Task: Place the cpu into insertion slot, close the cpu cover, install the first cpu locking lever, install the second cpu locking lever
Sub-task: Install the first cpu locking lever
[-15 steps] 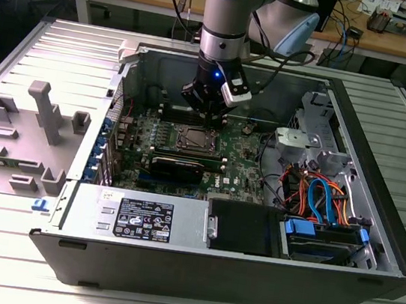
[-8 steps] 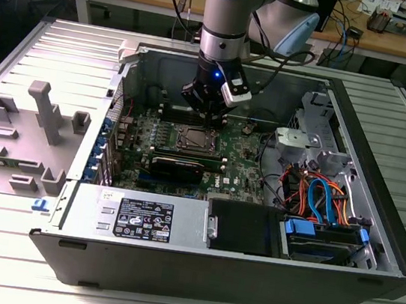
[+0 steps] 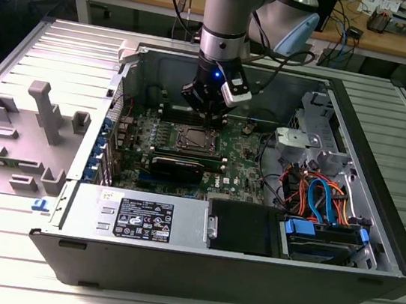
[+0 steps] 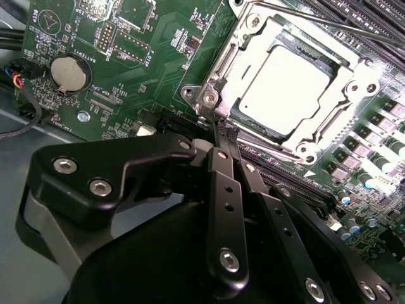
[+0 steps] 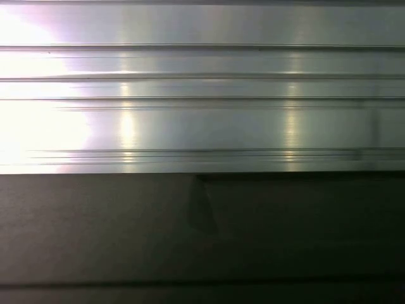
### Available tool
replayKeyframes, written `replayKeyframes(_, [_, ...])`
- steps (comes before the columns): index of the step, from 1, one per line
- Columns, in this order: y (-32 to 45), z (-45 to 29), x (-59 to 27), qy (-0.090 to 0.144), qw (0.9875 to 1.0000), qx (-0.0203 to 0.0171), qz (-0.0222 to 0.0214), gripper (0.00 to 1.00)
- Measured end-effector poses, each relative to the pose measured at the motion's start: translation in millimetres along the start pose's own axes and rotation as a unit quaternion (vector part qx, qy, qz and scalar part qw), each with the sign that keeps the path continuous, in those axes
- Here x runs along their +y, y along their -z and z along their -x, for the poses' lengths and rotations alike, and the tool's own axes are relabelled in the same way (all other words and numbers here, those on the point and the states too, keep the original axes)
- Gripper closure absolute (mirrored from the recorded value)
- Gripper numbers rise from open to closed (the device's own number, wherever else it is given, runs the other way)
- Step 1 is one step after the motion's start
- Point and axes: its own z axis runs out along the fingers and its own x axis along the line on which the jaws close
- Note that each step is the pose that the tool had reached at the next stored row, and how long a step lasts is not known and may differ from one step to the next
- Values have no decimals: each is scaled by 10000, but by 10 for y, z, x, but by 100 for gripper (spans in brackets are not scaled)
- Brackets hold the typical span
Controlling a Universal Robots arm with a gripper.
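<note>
The cpu (image 4: 297, 85) lies flat in the insertion slot (image 3: 195, 140) on the green board, its dull silver top showing. The cpu cover (image 4: 345, 101) is down over it, and the chip shows through the cover's cut-out. A thin metal locking lever (image 4: 329, 22) runs along the far side of the socket. My gripper (image 4: 223, 126) is shut, its black fingertips together at the near corner of the socket, beside a corner screw (image 4: 209, 96). I see nothing held between them. In the exterior view the gripper (image 3: 207, 115) hangs just above the socket's back edge.
The board sits inside an open computer case (image 3: 380, 184). Long black memory slots (image 4: 380, 25) flank the socket, and a coin battery (image 4: 69, 73) sits on the board. Cables and a drive bay (image 3: 323, 214) fill the exterior view's right. The first wrist view faces a ribbed aluminium surface (image 5: 202, 95).
</note>
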Motion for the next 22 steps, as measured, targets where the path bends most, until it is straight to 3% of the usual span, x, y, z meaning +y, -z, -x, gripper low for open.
replayKeyframes(22, [-36,-2,-3,1,10000,1,-28,89])
